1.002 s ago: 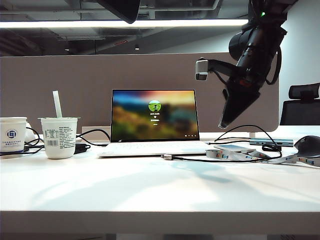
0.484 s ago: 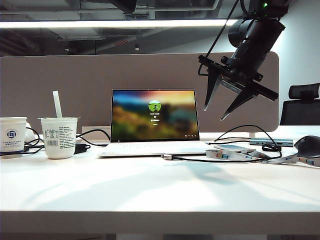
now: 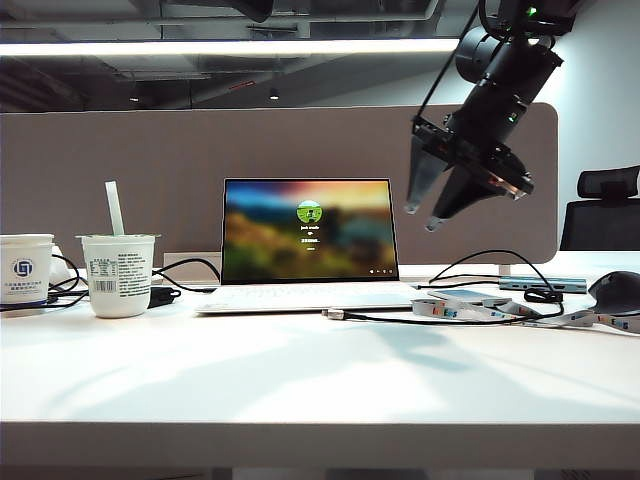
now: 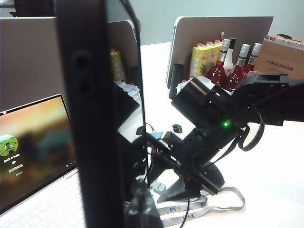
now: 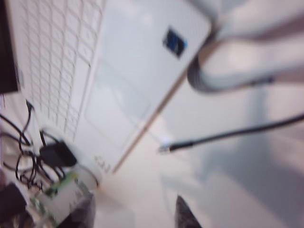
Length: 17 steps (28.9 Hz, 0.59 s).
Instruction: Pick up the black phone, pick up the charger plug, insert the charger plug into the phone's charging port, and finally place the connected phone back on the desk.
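The black phone point(image 4: 90, 118) stands upright and close across the left wrist view. My left gripper point(image 4: 135, 209) is shut on its lower part, with blurred fingers point(image 4: 145, 211) beside it. Its charging port does not show. In the exterior view only a dark end of that arm point(image 3: 250, 8) shows at the top edge. The charger plug point(image 3: 333, 314) lies on the desk point(image 3: 300, 390) in front of the laptop, its thin black cable point(image 3: 420, 320) running right. My right gripper point(image 3: 422, 215) hangs open, high above the laptop's right corner. In the right wrist view the plug point(image 5: 164, 149) lies beyond the open right gripper point(image 5: 135, 216).
An open white laptop point(image 3: 310, 240) stands mid-desk before the fabric partition point(image 3: 150, 160). Two paper cups point(image 3: 118, 275) and cords sit at the left. A lanyard point(image 3: 480, 310), a slim hub point(image 3: 545, 285) and a mouse point(image 3: 615, 290) lie at the right. Bottles point(image 4: 228, 61) stand on a far desk.
My right gripper has rolled: its fingers, first stacked edge-on, now show spread apart, and it sits slightly higher. The left arm's dark end has risen almost out of the top edge.
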Tool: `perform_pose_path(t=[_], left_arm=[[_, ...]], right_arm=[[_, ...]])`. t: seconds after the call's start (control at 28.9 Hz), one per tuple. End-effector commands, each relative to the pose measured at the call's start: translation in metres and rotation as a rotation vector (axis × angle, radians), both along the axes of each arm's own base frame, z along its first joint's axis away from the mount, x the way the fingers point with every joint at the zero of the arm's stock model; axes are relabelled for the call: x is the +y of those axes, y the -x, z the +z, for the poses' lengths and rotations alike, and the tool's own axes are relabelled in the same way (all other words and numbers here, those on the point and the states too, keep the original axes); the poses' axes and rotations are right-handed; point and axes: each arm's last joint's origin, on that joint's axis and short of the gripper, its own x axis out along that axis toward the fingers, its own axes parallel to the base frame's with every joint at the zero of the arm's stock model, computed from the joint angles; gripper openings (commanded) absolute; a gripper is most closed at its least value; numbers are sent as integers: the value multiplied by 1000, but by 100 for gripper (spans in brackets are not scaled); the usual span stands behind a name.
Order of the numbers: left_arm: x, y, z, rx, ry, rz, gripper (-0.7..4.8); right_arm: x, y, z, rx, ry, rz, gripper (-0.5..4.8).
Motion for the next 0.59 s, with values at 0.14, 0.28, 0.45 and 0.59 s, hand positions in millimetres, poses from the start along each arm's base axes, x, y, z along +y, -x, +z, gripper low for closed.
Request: perform_pose_path(t=[0.14, 0.28, 0.45, 0.59], left_arm=[[1, 3, 9, -54, 28, -8, -7], [1, 3, 9, -54, 28, -7, -7], [1, 3, 9, -55, 28, -8, -7], [1, 3, 9, -54, 28, -8, -7]], right_arm=[[-8, -6, 3, -99, 266, -243, 211], [-7, -3, 0, 24, 173, -482, 211], [12, 18, -20, 402, 92, -615, 211], [40, 17, -32, 441, 26, -608, 211]])
